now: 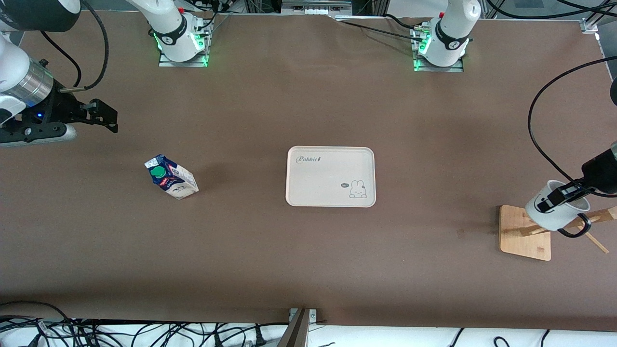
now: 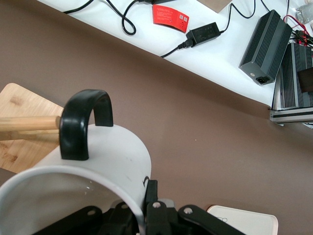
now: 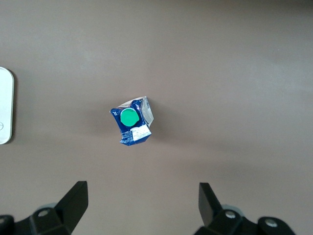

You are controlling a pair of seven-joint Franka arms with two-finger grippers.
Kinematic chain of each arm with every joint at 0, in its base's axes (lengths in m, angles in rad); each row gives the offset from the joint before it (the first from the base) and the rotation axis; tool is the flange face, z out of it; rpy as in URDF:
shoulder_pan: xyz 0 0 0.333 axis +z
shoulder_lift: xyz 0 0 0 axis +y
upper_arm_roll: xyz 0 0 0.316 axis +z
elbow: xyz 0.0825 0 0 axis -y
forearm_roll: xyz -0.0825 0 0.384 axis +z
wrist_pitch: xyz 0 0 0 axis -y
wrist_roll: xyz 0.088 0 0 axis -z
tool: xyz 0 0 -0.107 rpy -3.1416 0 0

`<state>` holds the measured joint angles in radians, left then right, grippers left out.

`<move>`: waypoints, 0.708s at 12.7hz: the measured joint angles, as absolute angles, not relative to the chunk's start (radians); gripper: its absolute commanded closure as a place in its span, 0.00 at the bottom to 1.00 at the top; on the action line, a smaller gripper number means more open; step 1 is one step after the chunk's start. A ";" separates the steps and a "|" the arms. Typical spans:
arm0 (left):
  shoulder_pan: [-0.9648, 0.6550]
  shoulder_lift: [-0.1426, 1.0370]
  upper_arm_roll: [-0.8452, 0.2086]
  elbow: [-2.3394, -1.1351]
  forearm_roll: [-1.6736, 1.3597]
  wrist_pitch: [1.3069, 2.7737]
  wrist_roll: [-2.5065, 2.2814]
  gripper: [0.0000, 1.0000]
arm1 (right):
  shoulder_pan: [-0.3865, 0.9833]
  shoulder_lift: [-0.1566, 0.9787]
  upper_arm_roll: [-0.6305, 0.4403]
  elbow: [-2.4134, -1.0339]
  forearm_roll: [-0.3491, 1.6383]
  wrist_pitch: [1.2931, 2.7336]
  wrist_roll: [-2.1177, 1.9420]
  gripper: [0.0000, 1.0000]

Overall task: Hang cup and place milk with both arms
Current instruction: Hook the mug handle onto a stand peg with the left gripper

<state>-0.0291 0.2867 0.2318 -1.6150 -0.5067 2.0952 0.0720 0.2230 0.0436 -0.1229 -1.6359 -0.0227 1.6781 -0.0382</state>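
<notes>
The cup (image 1: 554, 213), a white mug with a black loop handle (image 1: 576, 229), hangs tilted over the wooden rack (image 1: 524, 232). My left gripper (image 1: 562, 194) is shut on its rim. In the left wrist view the cup (image 2: 105, 161) fills the foreground, my left gripper (image 2: 145, 205) pinches its wall, and a wooden peg (image 2: 27, 123) reaches the handle (image 2: 80, 122); its tip is hidden there. The milk (image 1: 171, 177) stands on the table toward the right arm's end. My right gripper (image 1: 108, 117) hangs open and empty. From the right wrist, the milk (image 3: 131, 120) shows ahead of my open right gripper (image 3: 142, 200).
A cream tray (image 1: 330, 197) with a rabbit print lies mid-table, between the milk and the rack. The rack's pegs (image 1: 597, 218) stick out near the table's end by the left arm. Cables and power bricks (image 2: 264, 41) lie off the table's front edge.
</notes>
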 measured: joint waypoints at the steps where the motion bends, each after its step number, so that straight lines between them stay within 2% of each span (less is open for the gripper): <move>1: -0.029 0.287 0.236 -1.615 -0.508 2.095 0.081 1.00 | 0.223 0.044 -0.123 -1.636 -0.023 1.680 -0.038 0.00; 9: -0.027 0.290 0.282 -1.618 -0.541 2.078 0.147 1.00 | 0.222 0.044 -0.123 -1.636 -0.023 1.687 -0.038 0.00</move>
<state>-0.0267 0.2896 0.2825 -1.6184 -0.5406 2.0775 0.1472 0.2221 0.0436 -0.1234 -1.6358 -0.0227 1.6868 -0.0376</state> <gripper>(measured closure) 0.943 0.000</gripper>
